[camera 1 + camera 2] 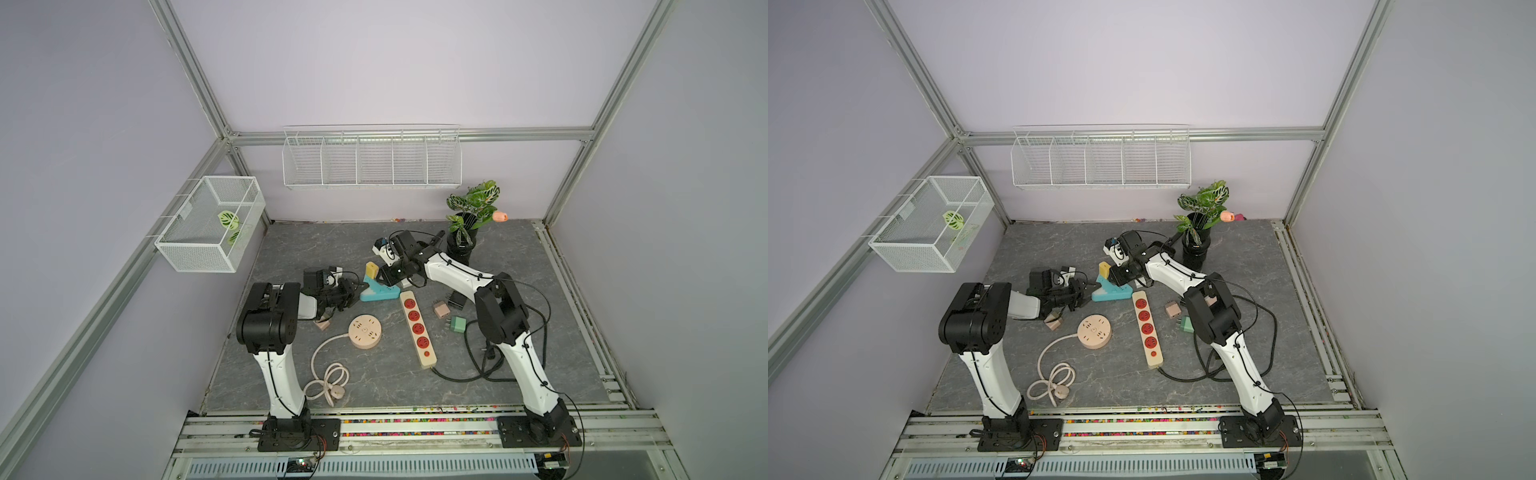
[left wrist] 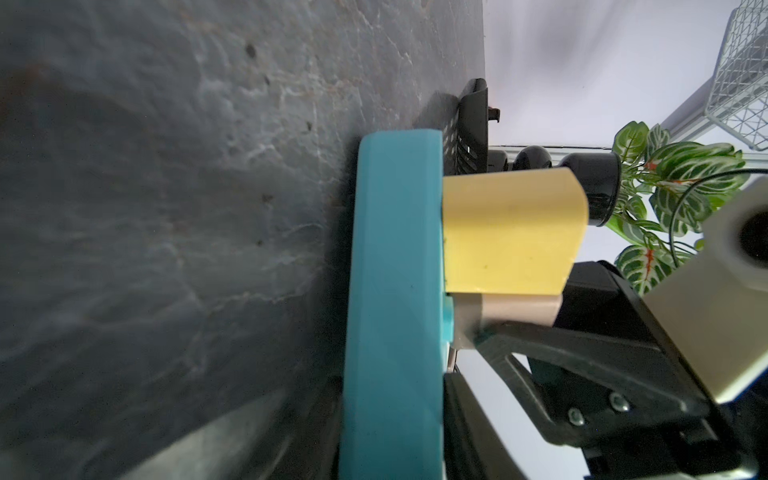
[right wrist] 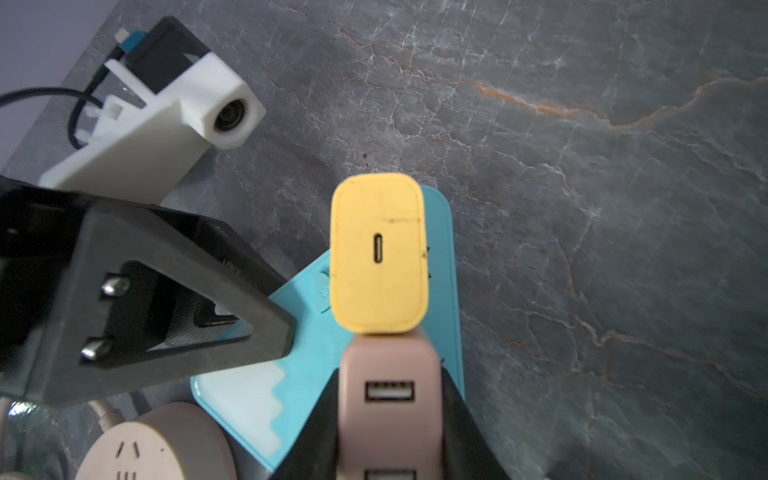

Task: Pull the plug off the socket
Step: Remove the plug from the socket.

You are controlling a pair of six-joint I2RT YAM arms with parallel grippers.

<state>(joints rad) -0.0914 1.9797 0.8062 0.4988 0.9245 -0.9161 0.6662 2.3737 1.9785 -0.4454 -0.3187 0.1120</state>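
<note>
A teal socket strip (image 1: 380,294) (image 1: 1111,294) lies mid-table. A yellow plug (image 1: 371,270) (image 3: 378,253) stands in its far end. Beside it is a pink plug with USB ports (image 3: 388,370) (image 2: 511,309); it still sits against the strip's face. My right gripper (image 3: 388,415) (image 1: 388,275) comes down from above and is shut on the pink plug, one black finger on each side. My left gripper (image 2: 392,415) (image 1: 356,291) reaches in from the left and is shut on the strip's near end (image 2: 395,249), pinning it to the table.
A red-and-beige power strip (image 1: 417,328) and a round pink socket (image 1: 365,331) with a coiled cord lie in front. Loose adapters (image 1: 439,309) (image 1: 458,324) sit to the right, one small one (image 1: 322,324) under the left arm. A potted plant (image 1: 465,241) stands behind the right gripper.
</note>
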